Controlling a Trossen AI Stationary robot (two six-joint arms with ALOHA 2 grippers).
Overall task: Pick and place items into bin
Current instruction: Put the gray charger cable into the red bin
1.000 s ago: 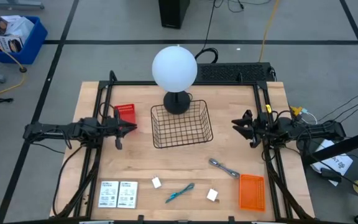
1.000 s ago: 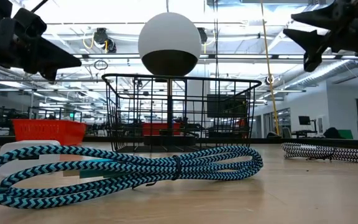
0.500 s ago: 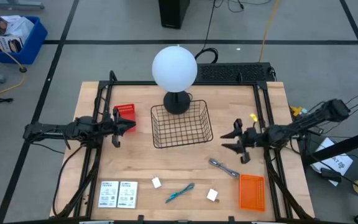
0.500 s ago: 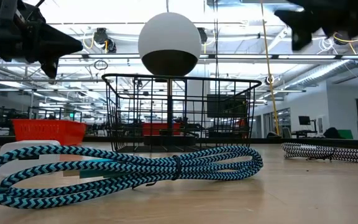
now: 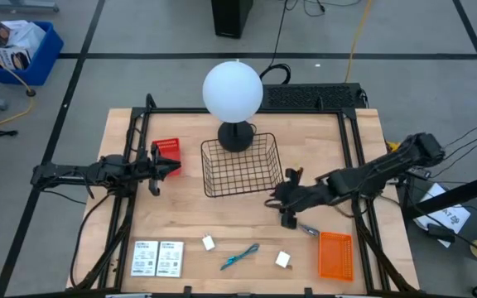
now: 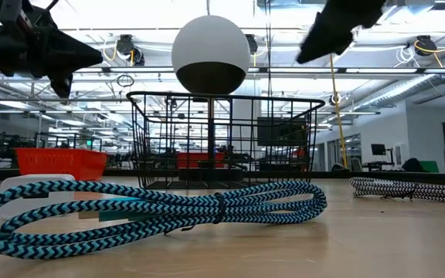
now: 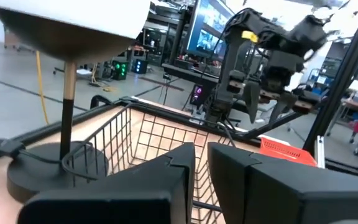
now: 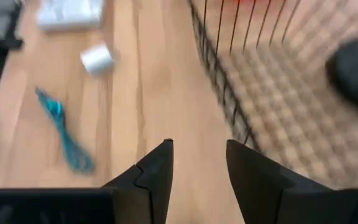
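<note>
The right hand [image 5: 281, 201], fingers parted and empty, has swung inward from the table's [image 5: 189, 223] right edge to above the grey metal wrench-like tool [image 5: 299, 223], beside the black wire basket [image 5: 241, 165]. The left hand [image 5: 166, 172], nearly clenched and empty, stays beside the red bin [image 5: 166, 150].

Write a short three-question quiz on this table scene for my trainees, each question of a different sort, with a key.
1. True or false: the wire basket already holds the teal cable.
2. Which gripper is out over the table beside the basket: A left, B right?
3. Fill in: the two white cards lie near the table's front ____ corner.

Key: 1 false; 2 B; 3 left.
</note>
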